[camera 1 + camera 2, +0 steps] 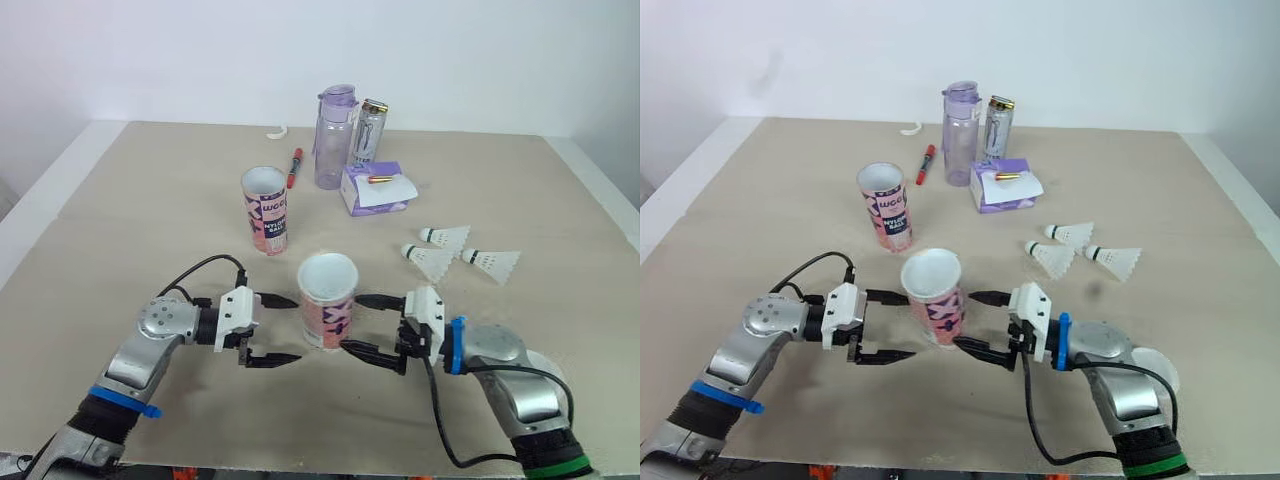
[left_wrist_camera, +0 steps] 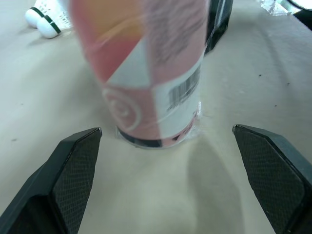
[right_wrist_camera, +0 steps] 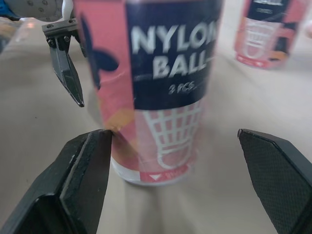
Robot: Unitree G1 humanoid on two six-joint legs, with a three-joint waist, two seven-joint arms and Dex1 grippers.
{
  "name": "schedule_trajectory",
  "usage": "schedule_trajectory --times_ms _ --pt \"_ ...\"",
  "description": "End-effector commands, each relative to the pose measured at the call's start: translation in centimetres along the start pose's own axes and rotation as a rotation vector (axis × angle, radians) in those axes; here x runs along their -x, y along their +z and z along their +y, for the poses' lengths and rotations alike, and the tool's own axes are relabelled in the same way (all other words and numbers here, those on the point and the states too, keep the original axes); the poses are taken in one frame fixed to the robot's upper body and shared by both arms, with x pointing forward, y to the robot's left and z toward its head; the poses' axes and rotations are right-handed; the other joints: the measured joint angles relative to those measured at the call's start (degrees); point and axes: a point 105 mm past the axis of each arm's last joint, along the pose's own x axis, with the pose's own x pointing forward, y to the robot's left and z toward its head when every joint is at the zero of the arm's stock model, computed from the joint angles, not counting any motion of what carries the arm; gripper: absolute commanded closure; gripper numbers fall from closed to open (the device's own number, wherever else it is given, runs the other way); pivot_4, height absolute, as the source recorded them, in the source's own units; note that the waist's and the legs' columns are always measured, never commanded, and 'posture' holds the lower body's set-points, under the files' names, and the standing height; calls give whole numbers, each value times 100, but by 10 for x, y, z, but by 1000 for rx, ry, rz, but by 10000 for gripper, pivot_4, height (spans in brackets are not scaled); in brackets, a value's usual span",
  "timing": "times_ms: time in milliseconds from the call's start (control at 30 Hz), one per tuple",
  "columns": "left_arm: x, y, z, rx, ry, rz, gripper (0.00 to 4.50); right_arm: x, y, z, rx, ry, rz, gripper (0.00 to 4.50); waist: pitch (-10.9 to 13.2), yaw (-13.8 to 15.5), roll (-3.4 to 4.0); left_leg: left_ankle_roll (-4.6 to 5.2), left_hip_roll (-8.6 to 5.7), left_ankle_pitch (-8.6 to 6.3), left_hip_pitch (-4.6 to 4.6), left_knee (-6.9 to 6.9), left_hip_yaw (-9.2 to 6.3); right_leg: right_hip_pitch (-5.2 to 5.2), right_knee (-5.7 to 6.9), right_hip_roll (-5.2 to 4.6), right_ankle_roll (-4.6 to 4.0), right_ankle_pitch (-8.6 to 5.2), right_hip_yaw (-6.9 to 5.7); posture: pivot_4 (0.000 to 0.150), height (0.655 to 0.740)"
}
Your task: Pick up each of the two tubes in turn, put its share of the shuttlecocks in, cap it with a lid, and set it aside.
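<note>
Near tube (image 1: 328, 300) stands upright and open-topped on the table (image 1: 150, 200), with the left gripper (image 1: 298, 328) and right gripper (image 1: 350, 322) flanking it from either side, both with fingers spread wide and holding nothing. Second tube (image 1: 265, 210) stands upright farther back and to the left, well apart from both grippers. Three shuttlecocks (image 1: 445, 237) lie loose in a cluster to the right, near a purple box (image 1: 375, 188), behind which stand a water bottle (image 1: 335, 137) and a can (image 1: 370, 132); a red pen (image 1: 295, 167) lies left of the bottle.
</note>
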Motion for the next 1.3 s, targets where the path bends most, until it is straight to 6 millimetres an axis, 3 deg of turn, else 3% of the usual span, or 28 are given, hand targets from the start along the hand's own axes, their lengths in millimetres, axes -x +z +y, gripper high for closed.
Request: schedule_trajectory --times_ms 33,700,1133,1233,1300 --pt "6 11 2 -27 29 -18 0 -6 9 1 31 15 -32 491 0 2 0 0 0 0 0 1 0 0 0 0 -8 -5 0 1500 7400" --pt "16 9 0 -22 63 9 0 -42 3 3 61 106 -30 491 0 3 0 -1 13 1 9 8 0 -1 20 17 -5 15 3 1500 7400" --pt "17 6 -1 -25 78 20 0 -51 4 1 60 112 -53 491 0 0 -1 -2 42 1 50 12 13 -1 77 50 -52 -12 20 1500 7400" --pt "16 6 -1 -26 78 21 0 -51 3 1 60 112 -52 9788 1 0 -1 -2 49 1 64 11 16 4 84 60 -60 -16 28 1500 7400" --pt "16 5 -1 -26 79 22 0 -51 3 1 61 109 -51 11297 1 0 -1 -2 54 1 72 11 20 5 88 67 -64 -17 34 1500 7400"
